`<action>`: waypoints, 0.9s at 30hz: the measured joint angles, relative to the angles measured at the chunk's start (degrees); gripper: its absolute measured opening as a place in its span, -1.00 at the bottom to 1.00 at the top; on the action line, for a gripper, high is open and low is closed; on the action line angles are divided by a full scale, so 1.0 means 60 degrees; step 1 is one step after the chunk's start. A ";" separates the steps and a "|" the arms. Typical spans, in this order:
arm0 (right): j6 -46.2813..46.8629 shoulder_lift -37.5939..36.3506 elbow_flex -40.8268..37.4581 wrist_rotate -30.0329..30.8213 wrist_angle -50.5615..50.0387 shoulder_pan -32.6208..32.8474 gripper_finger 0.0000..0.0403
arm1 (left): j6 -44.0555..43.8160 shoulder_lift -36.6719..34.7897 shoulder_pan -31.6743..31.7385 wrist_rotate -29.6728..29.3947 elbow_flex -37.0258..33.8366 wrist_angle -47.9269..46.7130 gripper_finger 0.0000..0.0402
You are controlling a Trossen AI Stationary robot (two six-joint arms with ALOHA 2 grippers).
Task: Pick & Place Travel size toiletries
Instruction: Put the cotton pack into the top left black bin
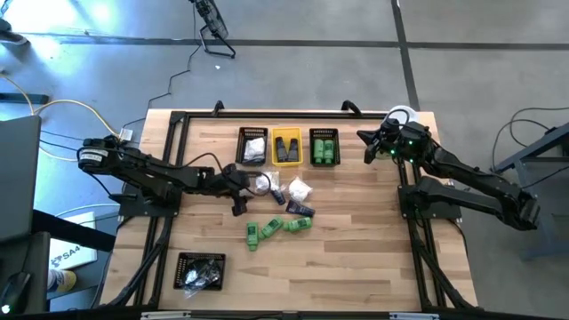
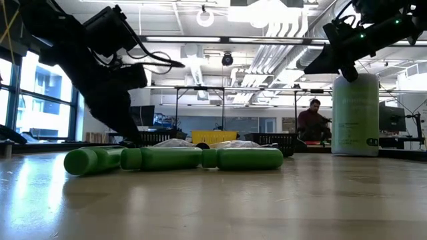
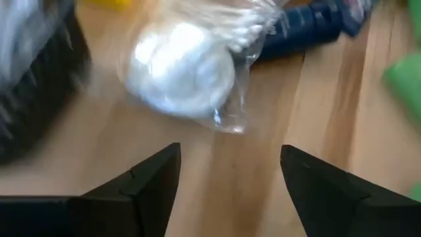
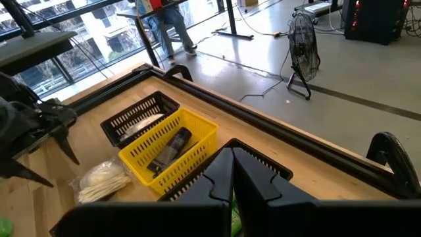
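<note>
My left gripper (image 3: 230, 155) stands open just above the wood, its fingertips short of a clear crinkly packet of white pads (image 3: 181, 69) and touching nothing. In the high view this gripper (image 1: 247, 185) is beside that packet (image 1: 260, 184). A second white packet (image 1: 300, 188), two dark blue tubes (image 1: 277, 196) (image 1: 300, 210) and three green bottles (image 1: 271, 228) lie flat on the table nearby. My right gripper (image 1: 369, 142) hangs shut and empty above the far right of the table, next to the bin of green bottles (image 1: 324, 147).
Three small bins stand in a row at the far edge: black with white packets (image 1: 252, 147), yellow with dark tubes (image 1: 286, 147), black with green bottles. A fourth black bin (image 1: 200, 271) sits near the front left. A tall pale-green cylinder (image 2: 355, 113) stands at the far right corner.
</note>
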 joint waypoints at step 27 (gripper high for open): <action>-0.1011 -0.0088 -0.0007 -0.0989 -0.0423 -0.0004 -0.99 | -1.0383 -0.0007 0.0977 0.2098 0.0000 0.0989 0.18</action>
